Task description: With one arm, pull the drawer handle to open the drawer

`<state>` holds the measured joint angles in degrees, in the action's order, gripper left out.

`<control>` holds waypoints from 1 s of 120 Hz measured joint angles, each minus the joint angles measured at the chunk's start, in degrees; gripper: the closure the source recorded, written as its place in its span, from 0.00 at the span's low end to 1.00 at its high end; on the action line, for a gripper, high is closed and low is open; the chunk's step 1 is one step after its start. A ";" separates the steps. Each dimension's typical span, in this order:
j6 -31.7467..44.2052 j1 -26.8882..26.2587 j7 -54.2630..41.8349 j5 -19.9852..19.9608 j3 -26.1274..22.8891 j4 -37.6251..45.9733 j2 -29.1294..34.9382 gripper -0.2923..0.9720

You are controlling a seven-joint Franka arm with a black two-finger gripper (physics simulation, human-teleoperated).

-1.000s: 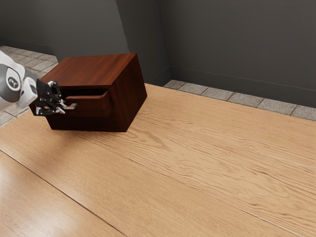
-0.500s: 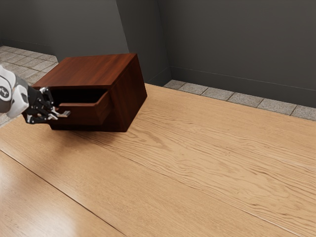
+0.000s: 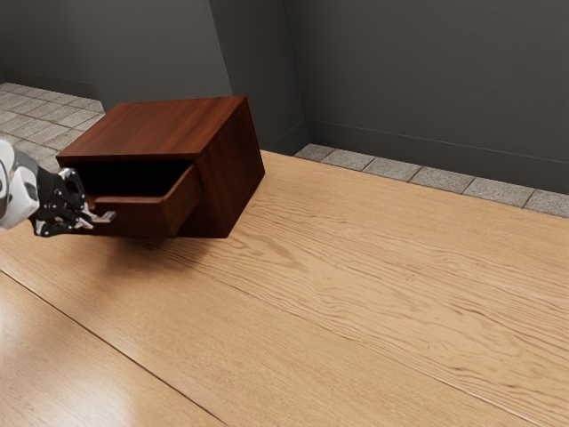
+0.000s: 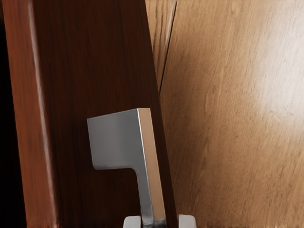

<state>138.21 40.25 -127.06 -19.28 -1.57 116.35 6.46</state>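
Apparently, end effector [image 3: 96,216] around drawer handle [image 4: 119,141].

The arm's last visible link [image 3: 11,191] is a rounded white shell with a grey band and a dark round marking. It leads into a black end effector [image 3: 82,214] of angular build, with pale glints along its edges. Its fingertips [image 4: 132,221] are light grey, squared pads.

No writing, label, brand, number or sign can be read on the drawer [image 3: 142,215], its handle [image 4: 124,142], the cabinet [image 3: 169,126] or the counter [image 3: 356,294].
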 joint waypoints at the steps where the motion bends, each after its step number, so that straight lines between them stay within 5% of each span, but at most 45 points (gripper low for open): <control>1: 0.02 0.00 -0.01 0.00 0.06 0.10 0.09 0.85; 40: 0.78 -0.34 -0.26 0.14 1.95 3.89 3.33 0.84; 120: 1.60 -0.54 1.18 1.18 3.35 7.34 6.15 0.68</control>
<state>139.81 39.72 -125.88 -18.11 1.78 123.69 12.61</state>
